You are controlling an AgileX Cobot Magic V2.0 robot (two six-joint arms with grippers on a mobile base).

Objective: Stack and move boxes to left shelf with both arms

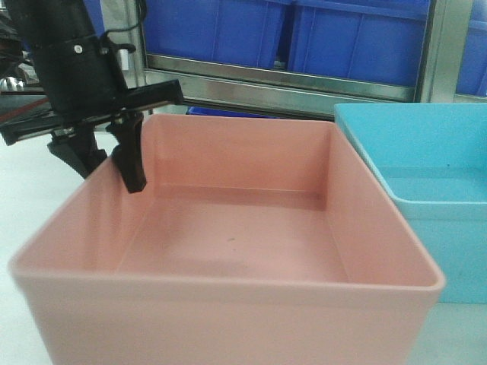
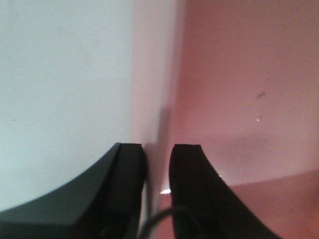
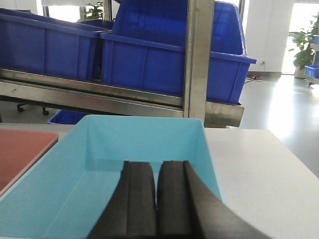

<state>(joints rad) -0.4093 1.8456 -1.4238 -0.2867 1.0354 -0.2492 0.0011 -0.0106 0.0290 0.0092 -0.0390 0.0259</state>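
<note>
The left gripper (image 2: 158, 148) straddles the left wall of the salmon-pink, open-top rectangular plastic tub (image 1: 228, 228). One black finger (image 1: 133, 163) sits inside the tub and the other outside. In the wrist view the pads look apart around the thin wall just below its rim, so I judge it not clamped. Inward from the inner finger the tub's floor is bare apart from a tiny dark speck.

The right gripper (image 3: 157, 167) has its fingers drawn almost together with only a sliver between them and nothing in them. It hangs over the near end of the matching light aqua plastic tub (image 3: 144, 139), which is also empty.

The two tubs stand just beside each other on the white table (image 3: 249, 164), not yet nested.

Both tubs look light, smooth and slightly flexible. A one-sided pinch on a wall would probably let a tub tilt and the wall bow, and the glossy plastic may slip. Taking hold low under the rim seems safest, with an arm on each opposite side once the tubs are stacked.

Beyond both grippers runs a brushed-steel rack (image 3: 99, 97) carrying dark blue ribbed bins (image 3: 149, 64), whose contents are hidden. I cannot tell whether the target shelf level is in view.
</note>
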